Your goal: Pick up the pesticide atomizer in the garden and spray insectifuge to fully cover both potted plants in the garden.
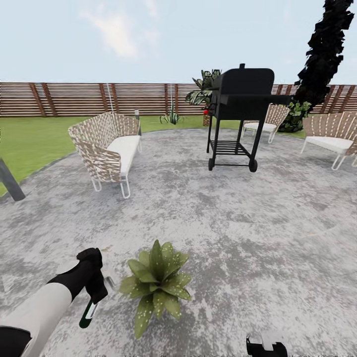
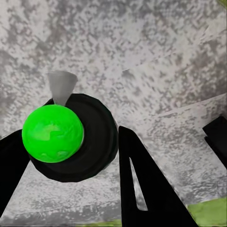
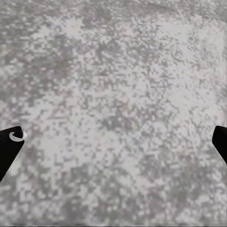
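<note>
The left gripper (image 1: 94,290) is clamped on the small dark green pesticide atomizer with a pale stripe (image 1: 88,314), holding it low over the near part of the round grey speckled paved patio (image 1: 223,223); in the head view the bottle's long axis runs steeply down and slightly toward the robot, its dark green base lowest and its light grey head tucked up at the fingers; a pale trigger-like part juts from the head toward the plant; in the left wrist view the atomizer (image 2: 64,139) shows end-on as a bright green round end within a dark ring, a black finger (image 2: 142,179) on either side, and a grey cone at its far side pointing toward the paving; the low rosette potted plant of broad, pale-speckled green leaves (image 1: 156,285) stands on the patio just beside the atomizer, apart from it; the right gripper (image 1: 267,345) sits at the lower edge of the head view, and the right wrist view shows its black fingertips (image 3: 9,146) spread wide over bare paving; farther across the patio stand a woven beige sofa with a white cushion (image 1: 106,148) and a black wheeled barbecue grill (image 1: 240,116), with the brown slatted wooden fence (image 1: 99,99) behind the green lawn (image 1: 29,141)
</note>
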### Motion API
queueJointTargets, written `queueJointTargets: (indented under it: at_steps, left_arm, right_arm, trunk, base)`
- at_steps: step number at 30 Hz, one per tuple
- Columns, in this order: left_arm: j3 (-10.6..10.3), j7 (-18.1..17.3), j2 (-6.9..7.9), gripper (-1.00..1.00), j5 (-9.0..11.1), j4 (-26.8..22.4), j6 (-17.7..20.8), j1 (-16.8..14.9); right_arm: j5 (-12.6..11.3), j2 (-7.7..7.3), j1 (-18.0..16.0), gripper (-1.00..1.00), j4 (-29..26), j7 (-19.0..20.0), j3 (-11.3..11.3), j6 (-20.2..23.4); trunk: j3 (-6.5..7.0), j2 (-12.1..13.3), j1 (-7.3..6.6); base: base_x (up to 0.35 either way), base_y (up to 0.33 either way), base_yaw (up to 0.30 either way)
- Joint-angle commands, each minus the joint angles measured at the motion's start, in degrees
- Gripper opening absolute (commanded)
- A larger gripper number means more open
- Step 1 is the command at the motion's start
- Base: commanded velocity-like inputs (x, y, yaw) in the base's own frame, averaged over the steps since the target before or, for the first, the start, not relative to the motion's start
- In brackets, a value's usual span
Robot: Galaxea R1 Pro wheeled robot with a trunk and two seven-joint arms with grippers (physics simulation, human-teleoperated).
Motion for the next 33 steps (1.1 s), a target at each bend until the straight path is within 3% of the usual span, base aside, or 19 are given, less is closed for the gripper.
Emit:
queueJointTargets:
  at_steps: [1,7,33]
  left_arm:
    - [-0.54,-0.34,0.05,-1.0,-0.14,-0.11,0.45,-0.05]
    - [-0.8,-0.34,0.0,-1.0,-0.07,-0.06,0.49,0.14]
    - [-0.92,-0.25,-0.02,-1.0,-0.15,-0.02,0.49,0.36]
  right_arm:
    - [-0.57,0.01,-0.03,1.0,0.02,-0.11,0.5,-0.19]
    - [-0.57,0.01,-0.03,1.0,-0.03,-0.11,0.49,-0.18]
    - [-0.66,0.11,-0.03,1.0,-0.13,-0.08,0.39,-0.18]
  trunk:
    - [-0.05,-0.02,-0.03]
    - [-0.05,-0.02,-0.03]
    - [0.1,-0.02,-0.03]
  base:
    - [-0.135,0.262,-0.048]
    - [-0.001,0.326,-0.23]
    - [0.021,0.337,-0.073]
